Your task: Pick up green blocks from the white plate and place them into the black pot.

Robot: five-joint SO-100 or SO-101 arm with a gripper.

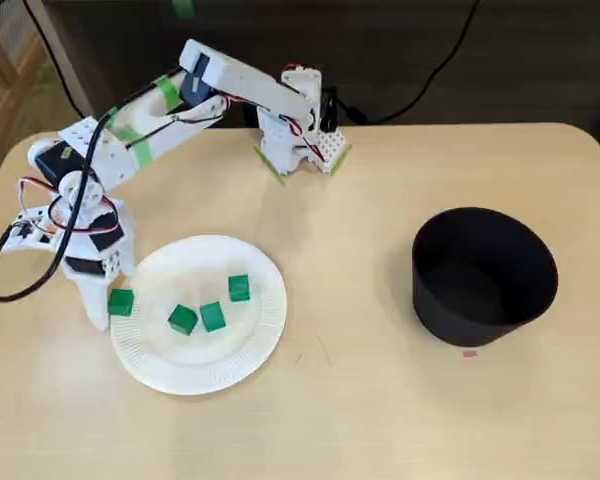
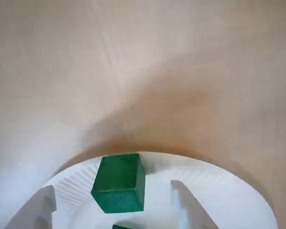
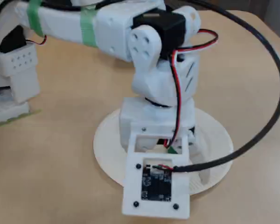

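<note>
On the pale wooden table (image 1: 360, 400), the gripper (image 2: 113, 188) stands released astride a green block (image 1: 121, 301) at the white plate's (image 1: 265, 320) left rim in a fixed view, where an uneven close could flick it off, well apart from the black pot (image 1: 484, 275).

The white arm (image 3: 154, 88) hangs low over the white plate (image 3: 107, 149).

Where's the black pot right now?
In a fixed view, the black pot stands on the right side of the table, well apart from the white plate at lower left.
</note>
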